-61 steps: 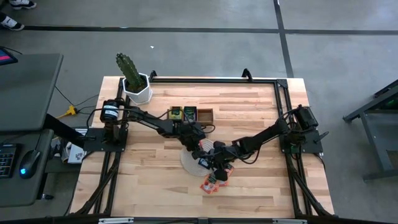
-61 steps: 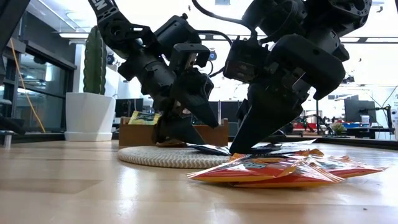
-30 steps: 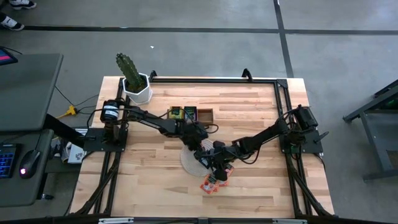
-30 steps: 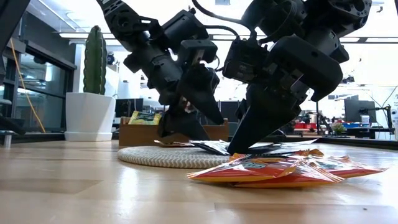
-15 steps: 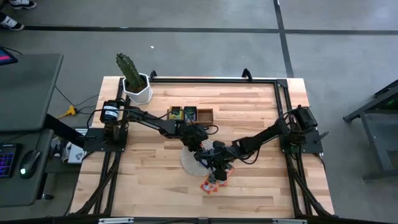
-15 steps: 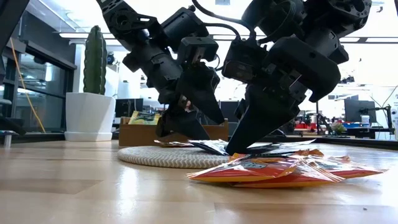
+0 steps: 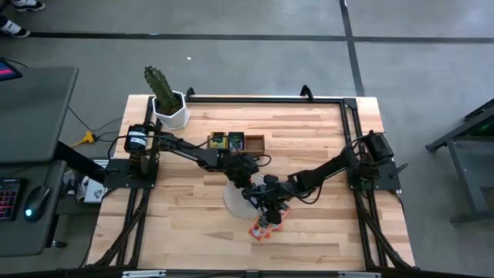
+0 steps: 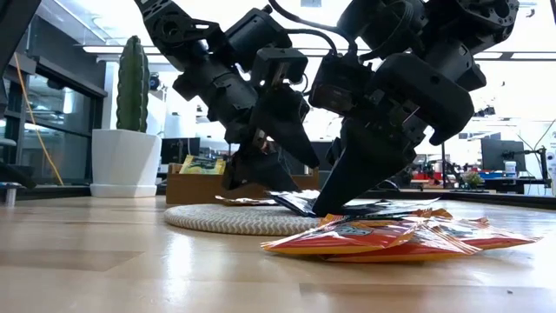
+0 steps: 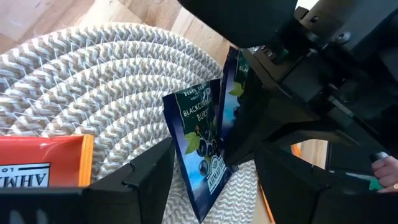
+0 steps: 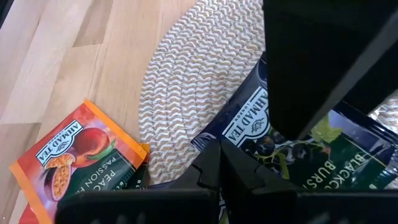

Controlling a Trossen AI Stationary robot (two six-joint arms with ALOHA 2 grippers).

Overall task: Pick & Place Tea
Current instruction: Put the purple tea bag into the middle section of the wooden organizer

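Note:
A dark blue-black tea sachet (image 9: 196,149) stands tilted on the round woven mat (image 9: 93,81), with a second dark one (image 9: 231,81) behind it. My left gripper (image 9: 214,186) is open over the mat (image 7: 231,199), one finger on each side of the tilted sachet; I cannot tell whether it touches. My right gripper (image 10: 221,163) is shut at the mat's right edge on a dark sachet (image 10: 249,134). An orange-red sachet (image 9: 37,165) lies on the mat. More orange-red sachets (image 7: 262,228) lie piled on the table nearer the front edge. My right gripper pinches a dark blue-black sachet by its edge (image 10: 214,146), near one corner, between its two fingertips. The fingers slant down from the table's right side (image 8: 323,209). The sachet's held end is raised a little while the rest lies on the mat (image 8: 217,217).
The brown wooden tray (image 7: 255,143) stands toward the far edge and holds yellow-green sachets in its left compartments. A potted cactus (image 7: 166,96) is at the far left corner. The two grippers are close together over the mat. Bare wood lies to the left and front.
My left gripper has edged toward my right gripper above the mat. My right gripper has shifted slightly toward the left. The dark sachet's edge between them has tipped up a little off the mat.

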